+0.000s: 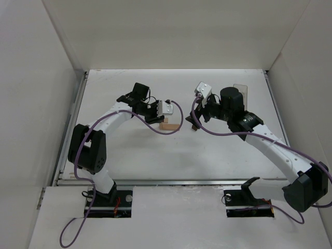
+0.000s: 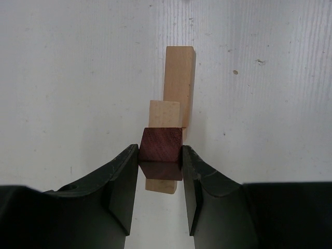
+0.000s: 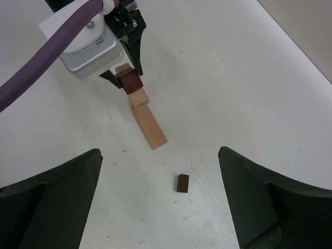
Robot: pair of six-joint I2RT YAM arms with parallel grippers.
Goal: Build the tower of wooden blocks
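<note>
The left fingers (image 2: pixel 122 189) pinch a dark red cube (image 2: pixel 161 153) over a shorter tan block (image 2: pixel 165 114) that overlaps one end of the long tan bar (image 2: pixel 179 78); the bar lies flat on the tabletop (image 3: pixel 233 78); the right fingers (image 3: pixel 57 192) are spread wide, holding nothing; a small dark block (image 3: pixel 182 183) lies near the bar's other end, apart from it.

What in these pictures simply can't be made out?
- Top view: the dark block in the left claw; the claw hides it.
- Left wrist view: whether the dark block in the left claw touches the tan blocks; it covers the contact.
- Right wrist view: the right claw, whose fingers are cut off by the bottom edge.
</note>
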